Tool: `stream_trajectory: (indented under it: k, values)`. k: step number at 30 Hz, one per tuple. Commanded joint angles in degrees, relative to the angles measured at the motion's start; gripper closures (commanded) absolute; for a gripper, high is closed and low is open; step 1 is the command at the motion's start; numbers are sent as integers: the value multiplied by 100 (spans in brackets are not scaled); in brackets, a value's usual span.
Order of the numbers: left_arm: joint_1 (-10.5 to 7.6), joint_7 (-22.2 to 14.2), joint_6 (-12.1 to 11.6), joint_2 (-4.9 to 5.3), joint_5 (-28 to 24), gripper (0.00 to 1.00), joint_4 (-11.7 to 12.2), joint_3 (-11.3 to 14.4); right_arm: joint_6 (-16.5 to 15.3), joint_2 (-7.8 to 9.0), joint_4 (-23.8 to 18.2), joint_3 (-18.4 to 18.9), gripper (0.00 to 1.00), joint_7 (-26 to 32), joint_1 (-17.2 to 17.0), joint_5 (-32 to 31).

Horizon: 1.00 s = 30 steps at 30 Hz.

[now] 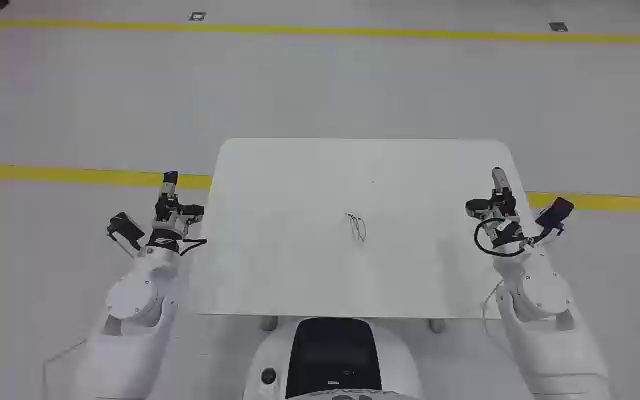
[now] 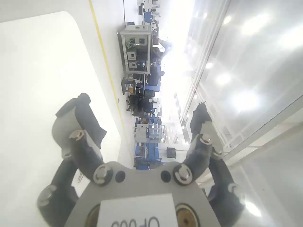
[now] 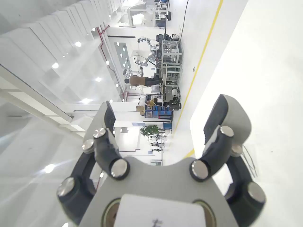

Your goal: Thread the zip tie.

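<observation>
Overhead: zip tie (image 1: 356, 227) central on table (image 1: 290, 180)

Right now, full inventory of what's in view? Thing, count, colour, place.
zip tie: count too fine to tell, thin greyish strands, lying loose near the middle of the table
table: 1, white, in front of the robot
floor stripes: 2, yellow, one across the floor beyond the table, one passing behind the table at both sides
floor plates: 2, small and dark, on the far floor
left gripper: 1, grey and black, open and empty, just off the table's left edge
right gripper: 1, grey and black, open and empty, at the table's right edge
</observation>
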Motion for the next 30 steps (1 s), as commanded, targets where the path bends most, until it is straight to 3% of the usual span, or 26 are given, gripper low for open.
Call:
stream_trajectory:
  k: [1,5,8,22,25,30]
  values:
    - [0,0,0,0,0,0,0,0,193,14,-61,-62,0,81,101,-432]
    - [0,0,0,0,0,0,0,0,566,54,-169,-408,0,411,407,-1738]
    - [0,0,0,0,0,0,0,0,761,40,-128,-698,0,499,660,-2208]
    - [0,0,0,0,0,0,0,0,733,45,-197,-729,0,522,728,-2378]
    - [0,0,0,0,0,0,0,0,883,98,-350,-1003,0,1079,1043,-3567]
    - [0,0,0,0,0,0,0,0,1207,114,-313,-1711,0,2299,1803,-4888]
